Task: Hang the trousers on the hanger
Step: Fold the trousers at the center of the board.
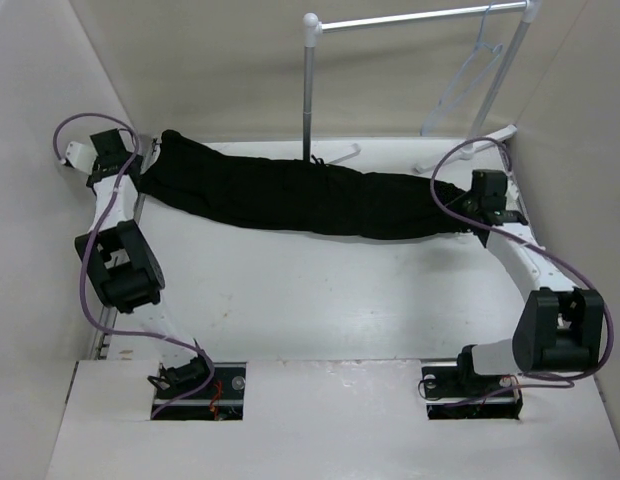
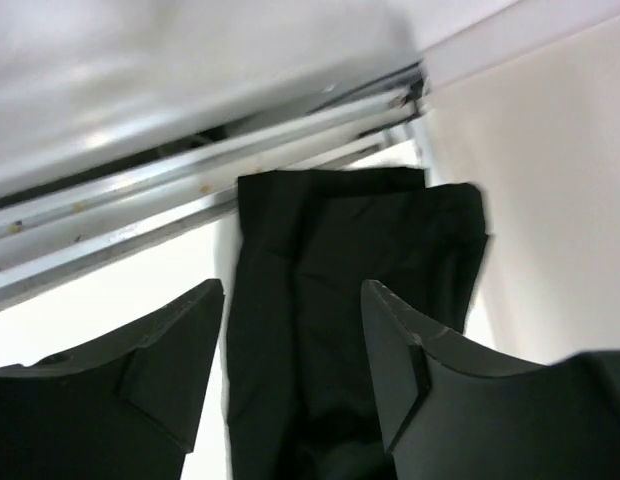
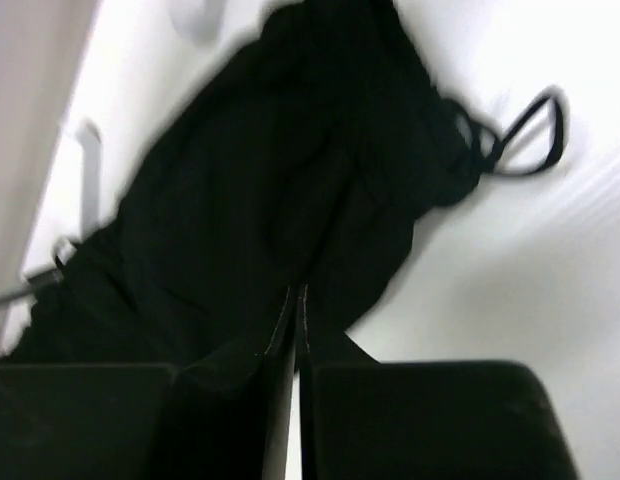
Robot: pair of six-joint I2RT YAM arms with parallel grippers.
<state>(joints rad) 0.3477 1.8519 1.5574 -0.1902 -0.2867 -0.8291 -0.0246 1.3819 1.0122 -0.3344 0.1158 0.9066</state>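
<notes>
Left pincer [image 2: 292, 292] open over trousers [image 2: 335, 225]; right pincer [image 3: 296, 300] closed at drawstring end; both arms extended.

white table [image 1: 320, 290]; black trousers [image 1: 290, 195] laid flat across far half; rail stand [image 1: 309, 90] feet behind them

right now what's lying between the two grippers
The trousers, laid out lengthwise on the table, fill the stretch from the left gripper to the right gripper; the top view shows it.
</notes>
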